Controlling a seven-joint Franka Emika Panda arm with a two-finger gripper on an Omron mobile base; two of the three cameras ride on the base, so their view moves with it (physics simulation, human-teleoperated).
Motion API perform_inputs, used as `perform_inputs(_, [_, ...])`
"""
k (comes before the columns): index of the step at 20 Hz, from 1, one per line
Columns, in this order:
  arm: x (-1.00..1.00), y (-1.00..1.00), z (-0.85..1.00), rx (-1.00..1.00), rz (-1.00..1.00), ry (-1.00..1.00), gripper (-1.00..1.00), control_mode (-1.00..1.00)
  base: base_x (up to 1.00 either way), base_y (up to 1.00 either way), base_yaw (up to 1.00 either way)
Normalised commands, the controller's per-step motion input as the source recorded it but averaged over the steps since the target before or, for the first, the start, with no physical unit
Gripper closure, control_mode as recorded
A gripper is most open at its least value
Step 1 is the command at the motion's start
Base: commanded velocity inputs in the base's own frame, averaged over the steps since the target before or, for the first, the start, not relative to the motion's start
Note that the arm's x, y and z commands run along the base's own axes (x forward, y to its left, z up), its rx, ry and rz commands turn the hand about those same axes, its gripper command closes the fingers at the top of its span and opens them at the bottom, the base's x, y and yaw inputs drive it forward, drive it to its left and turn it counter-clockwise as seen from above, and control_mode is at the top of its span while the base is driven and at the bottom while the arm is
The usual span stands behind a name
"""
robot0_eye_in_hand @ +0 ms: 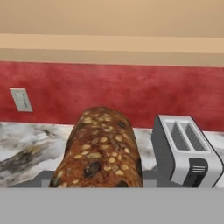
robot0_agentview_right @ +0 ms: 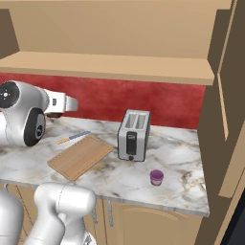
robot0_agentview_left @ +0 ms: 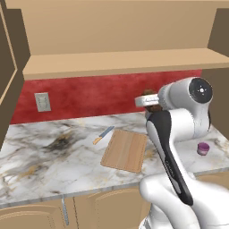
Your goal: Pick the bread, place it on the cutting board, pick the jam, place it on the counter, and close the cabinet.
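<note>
One step is underway out of the whole list: the bread run. Going left to right across the left base view, there's a wall outlet (robot0_agentview_left: 43,101) on the red backsplash, then a small knife (robot0_agentview_left: 103,134) lying on the counter (robot0_agentview_left: 40,165), then the cutting board (robot0_agentview_left: 125,150) flat and bare just beside it, and then the arm's hand up in the air with the bread (robot0_agentview_left: 150,101) tucked at its end, above the marble and a bit behind the board's far right corner. The hand view has the seeded loaf right up close, so I'd say the gripper (robot0_agentview_left: 150,102) is clamped on it, though the fingertips themselves are hidden behind the loaf. Further right sits the toaster (robot0_agentview_right: 133,135), and the jam (robot0_agentview_left: 203,148) is near the counter's front edge, which looks like it's already where it belongs. Next move, I reckon: swing the loaf forward and down over the board, set it flat, let go. Cabinet doors (robot0_agentview_right: 225,76) look open too.
</note>
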Motion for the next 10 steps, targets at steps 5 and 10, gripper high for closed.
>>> perform_inputs(5, [-0.07,0.00,-0.21,0.00,0.00,0.02,1.00,-1.00,0.00,0.00,0.00])
perform_inputs(10, [-0.03,0.00,-0.22,0.00,0.00,0.01,1.00,-1.00,0.00,0.00,0.00])
